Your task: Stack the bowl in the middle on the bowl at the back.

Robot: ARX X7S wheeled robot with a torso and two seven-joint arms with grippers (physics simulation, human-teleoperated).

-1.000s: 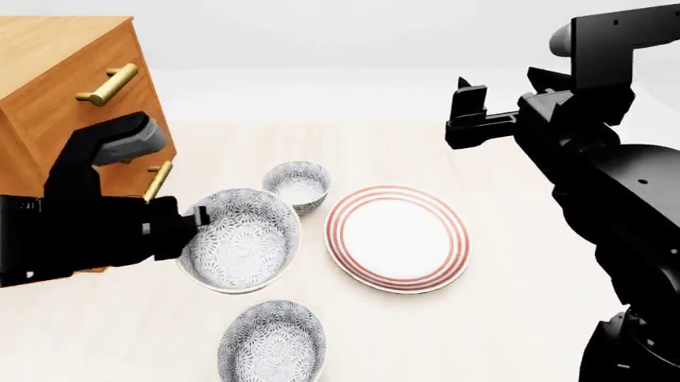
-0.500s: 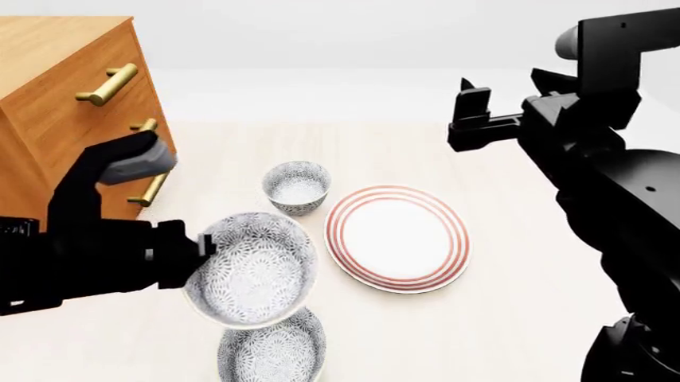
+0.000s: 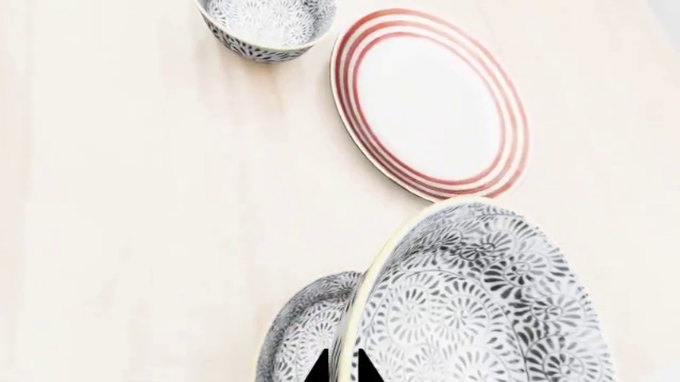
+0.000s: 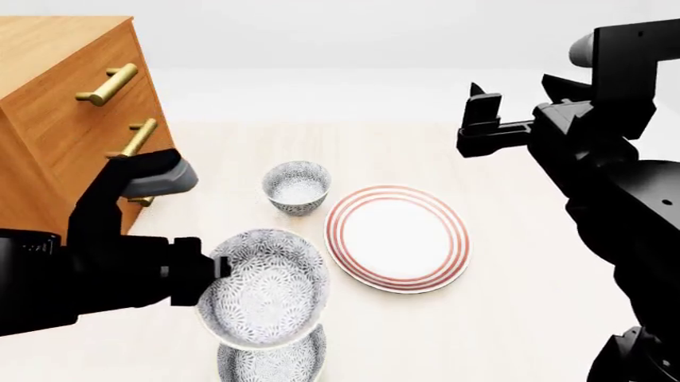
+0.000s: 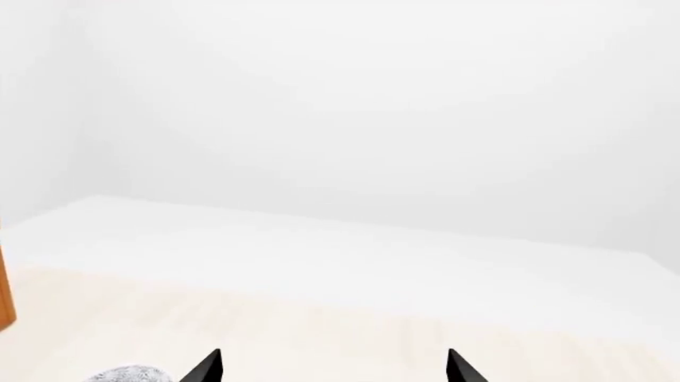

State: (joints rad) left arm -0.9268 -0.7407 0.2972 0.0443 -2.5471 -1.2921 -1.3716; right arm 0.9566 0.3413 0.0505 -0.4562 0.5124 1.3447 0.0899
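Speckled porcelain fills my left wrist view: the left gripper (image 3: 342, 368) pinches the rim of the bowl in the middle (image 3: 478, 302), tilted clear of the table. From the head, the bowl at the back (image 4: 296, 185) waits beside the plate (image 4: 396, 236). The right gripper (image 5: 333, 364), fingers apart, idles.

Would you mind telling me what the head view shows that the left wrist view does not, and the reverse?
Only the head view shows the wooden drawer cabinet, the right gripper raised and open, and the left gripper holding the middle bowl. Both views show the front bowl, partly covered by the held one. Both show the back bowl, the red-ringed plate and the table.
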